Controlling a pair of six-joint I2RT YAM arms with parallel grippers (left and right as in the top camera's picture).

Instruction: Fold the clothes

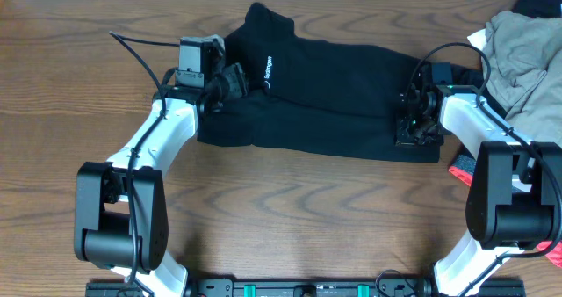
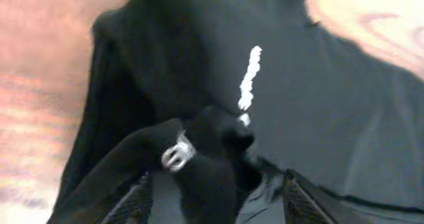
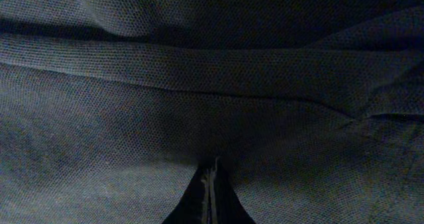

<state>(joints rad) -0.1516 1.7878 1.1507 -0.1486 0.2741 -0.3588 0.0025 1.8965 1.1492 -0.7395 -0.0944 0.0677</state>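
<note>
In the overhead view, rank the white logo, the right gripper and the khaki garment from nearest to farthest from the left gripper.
1. logo: just right of the left gripper, on the black shirt.
2. right gripper: across the shirt, at its right end.
3. khaki garment: far right of the table.

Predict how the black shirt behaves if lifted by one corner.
Likely floppy: the black shirt lies in soft folds, so it would probably drape and sag. The thin knit weave in the right wrist view suggests it is light. Pushed, it would likely bunch rather than slide; one end is rumpled.
</note>
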